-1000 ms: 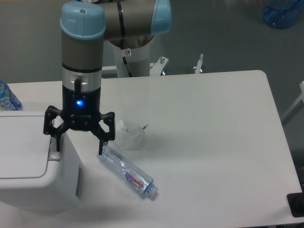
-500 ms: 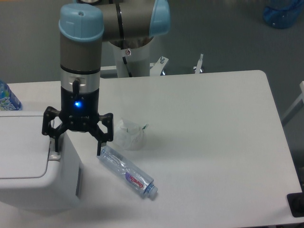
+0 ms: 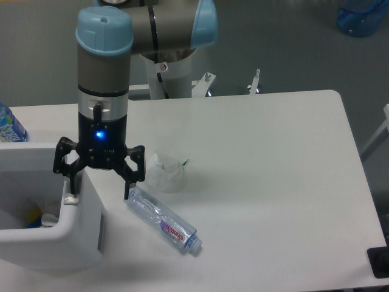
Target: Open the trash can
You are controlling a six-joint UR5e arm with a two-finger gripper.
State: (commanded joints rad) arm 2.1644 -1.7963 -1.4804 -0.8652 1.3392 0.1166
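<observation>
Arm upright, wrist angled downward at a tilt, gripper — jaws spread wide, blue light lit

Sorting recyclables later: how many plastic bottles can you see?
3: a clear bottle lying on the table by the trash can, one at the left edge, a blue bottle top right. More may sit inside the bin.

A robot arm's gripper is hanging with its jaws spread wide at the right edge of a white trash can, one fingertip resting at the rim by the push tab. The bin's top is standing open, showing blue and yellow items inside. On the white tabletop, a plastic bottle is lying on its side near a crumpled clear cup.
</observation>
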